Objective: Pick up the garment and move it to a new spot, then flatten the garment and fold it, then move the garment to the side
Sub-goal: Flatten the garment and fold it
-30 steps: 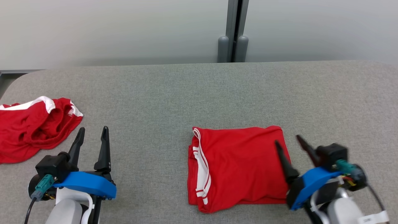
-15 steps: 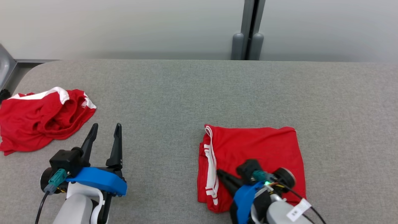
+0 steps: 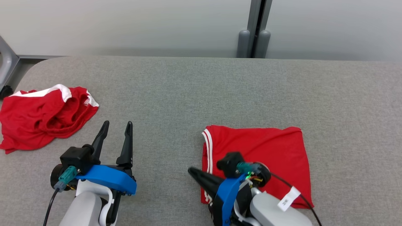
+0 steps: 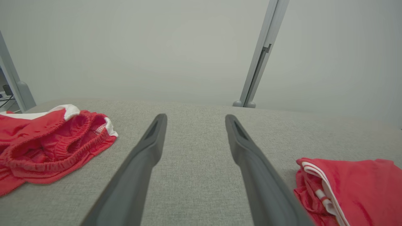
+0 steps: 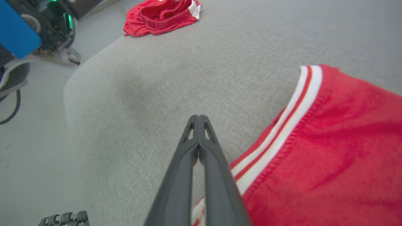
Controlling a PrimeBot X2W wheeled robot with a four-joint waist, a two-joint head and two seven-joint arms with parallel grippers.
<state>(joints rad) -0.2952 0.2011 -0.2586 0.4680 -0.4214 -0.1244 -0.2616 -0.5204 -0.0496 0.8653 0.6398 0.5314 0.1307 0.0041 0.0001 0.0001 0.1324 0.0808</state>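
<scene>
We are not managing to read the small writing on the white tag (image 3: 288,198) of the right forearm. The shirt (image 3: 270,150), soft red cloth with a white-striped hem, is lying folded, roughly rectangular, near the front edge of the worktop (image 3: 188,88), right of middle. The right gripper (image 3: 192,171) is pressing its fingers together, pinching nothing, over the shirt's left edge. The left gripper (image 3: 118,124) is holding its fingers spread. Crumpled red shorts (image 3: 40,116) are lying near the left edge.

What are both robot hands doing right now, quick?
Left gripper: open, holding nothing.
Right gripper: shut, nothing between its tips, beside the folded red garment.
</scene>
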